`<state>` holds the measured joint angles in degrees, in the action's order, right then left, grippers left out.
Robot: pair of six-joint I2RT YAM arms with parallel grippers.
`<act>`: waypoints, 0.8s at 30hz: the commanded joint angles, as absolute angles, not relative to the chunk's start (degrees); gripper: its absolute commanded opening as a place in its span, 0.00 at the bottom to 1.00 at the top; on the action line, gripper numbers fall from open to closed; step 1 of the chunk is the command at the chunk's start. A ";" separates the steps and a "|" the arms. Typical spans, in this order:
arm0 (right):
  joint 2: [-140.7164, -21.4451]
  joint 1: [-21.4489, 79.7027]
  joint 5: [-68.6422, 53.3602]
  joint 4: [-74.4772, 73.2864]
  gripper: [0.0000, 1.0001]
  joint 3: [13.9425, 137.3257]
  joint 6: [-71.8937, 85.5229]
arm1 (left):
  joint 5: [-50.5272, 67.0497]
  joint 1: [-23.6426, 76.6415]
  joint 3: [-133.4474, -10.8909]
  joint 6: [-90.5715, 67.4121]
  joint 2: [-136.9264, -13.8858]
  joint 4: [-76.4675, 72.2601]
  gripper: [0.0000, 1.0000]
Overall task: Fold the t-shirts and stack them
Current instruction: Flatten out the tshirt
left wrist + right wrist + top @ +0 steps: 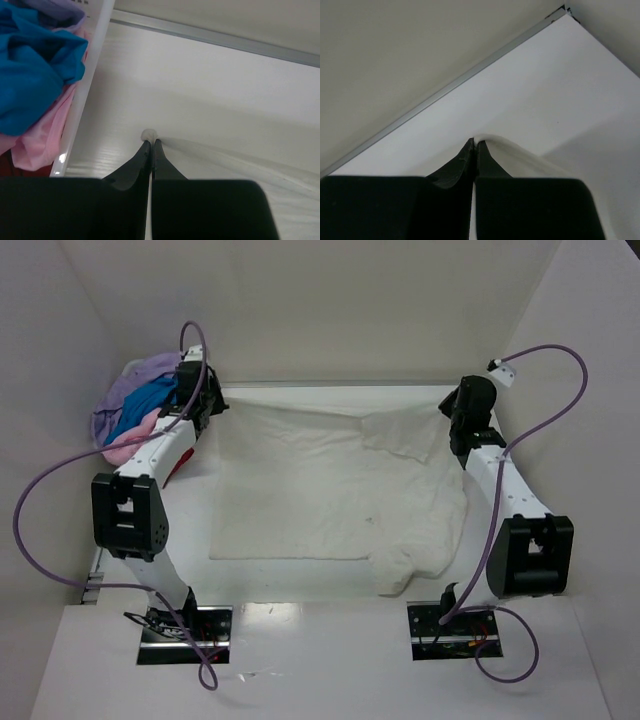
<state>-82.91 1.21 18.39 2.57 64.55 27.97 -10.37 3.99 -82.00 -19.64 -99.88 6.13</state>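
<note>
Far corners of cream-white t-shirt [330,490], spread on table [330,660], pinched by closed left gripper [151,142] and, seemingly, closed right gripper [475,144].

From above, the left arm [150,455] covers part of the heap of coloured t-shirts [130,405], leaving only a sliver of the red t-shirt [178,468] in sight. In the left wrist view the blue t-shirt [35,75] and the pink t-shirt [42,140] run off the left edge, the lilac t-shirt [55,7] off the top. In the right wrist view the cream-white t-shirt [530,152] runs off the bottom edge, and the black body of the right gripper [475,144] hides its near part
</note>
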 commanded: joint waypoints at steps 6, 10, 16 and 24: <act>-89.02 -1.32 16.88 8.87 0.00 71.89 27.25 | -8.88 3.87 -90.26 -18.02 -107.48 3.34 0.00; -94.64 -1.32 15.65 8.88 0.00 73.91 27.25 | -8.17 3.87 -92.64 -17.49 -111.70 3.34 0.00; -99.22 -1.84 15.04 10.02 0.00 76.37 26.10 | -7.65 3.34 -95.27 -16.96 -115.92 3.34 0.00; -106.25 -2.37 11.69 10.72 0.00 79.54 24.17 | -7.64 3.34 -96.59 -15.91 -119.53 3.34 0.00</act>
